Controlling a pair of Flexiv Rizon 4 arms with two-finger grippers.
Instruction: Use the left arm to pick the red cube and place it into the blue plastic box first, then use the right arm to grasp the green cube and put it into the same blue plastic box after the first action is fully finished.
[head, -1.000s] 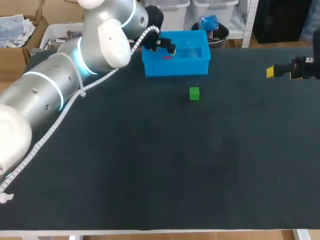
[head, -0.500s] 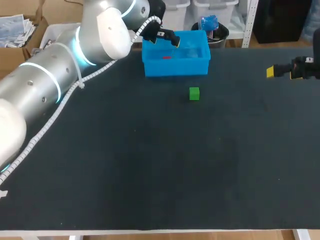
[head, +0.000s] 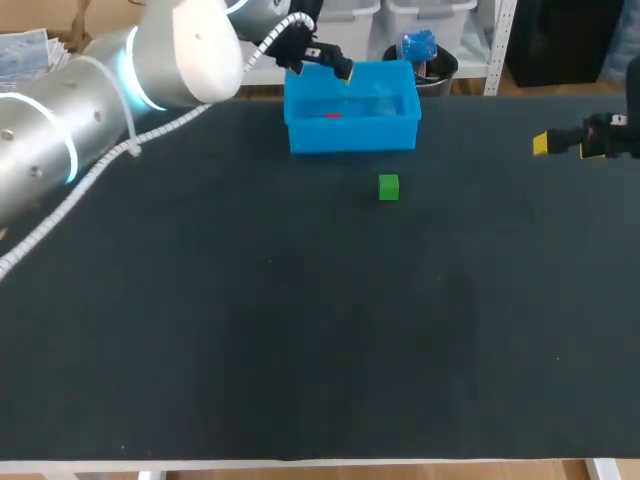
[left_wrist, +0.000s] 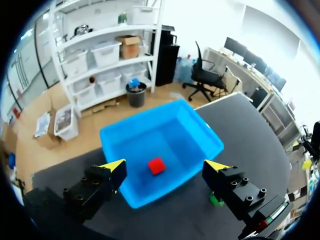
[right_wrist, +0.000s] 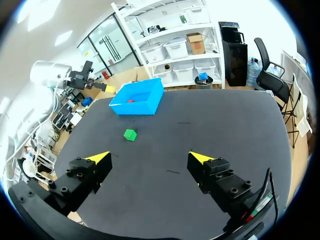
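- Red small cube (left_wrist: 156, 165) lies on the floor of the blue plastic box (head: 352, 136), toward its left half, touching neither wall that I can see.
- That box stands at the far edge of the black worktop (head: 300, 320), near the middle of that edge.
- My left claw (left_wrist: 165, 166) hangs in the air over the box, by its far left corner, with both yellow-tipped fingers spread wide and nothing between them.
- From my left wrist, the red cube shows well below the gap between the fingers.
- One small green cube (head: 389, 187) sits on the worktop just on the near side of the box, off its right half and apart from it.
- My right claw (right_wrist: 149, 158) hovers by the right edge of the worktop, well apart from the green cube, its fingers spread and empty.
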